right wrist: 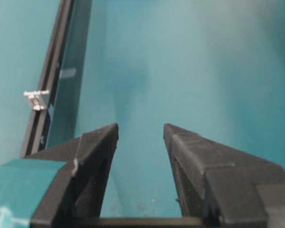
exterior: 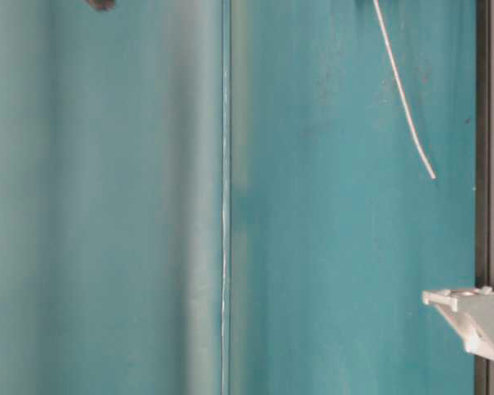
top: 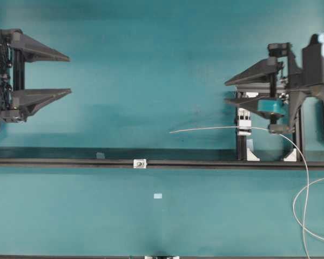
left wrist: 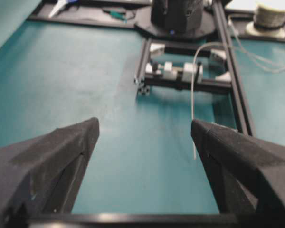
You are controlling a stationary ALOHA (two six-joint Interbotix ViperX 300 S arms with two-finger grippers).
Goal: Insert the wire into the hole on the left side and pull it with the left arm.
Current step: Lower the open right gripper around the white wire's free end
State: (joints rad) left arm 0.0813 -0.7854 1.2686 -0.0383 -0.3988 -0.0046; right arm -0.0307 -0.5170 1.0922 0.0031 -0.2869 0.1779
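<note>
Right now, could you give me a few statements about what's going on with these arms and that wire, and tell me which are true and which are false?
1. The left gripper stands wide open and holds nothing. True.
2. The wire already passes through the hole. False: its free end hangs well apart from the small block.
3. The right gripper is clamped shut. False: a gap shows between its fingers.
4. The wire loops off on the right side of the overhead view. True.

Left end effector [top: 69,73] far left; wire [top: 216,129] right, behind rail [top: 70,161]; hole block [top: 140,163] on rail
</note>
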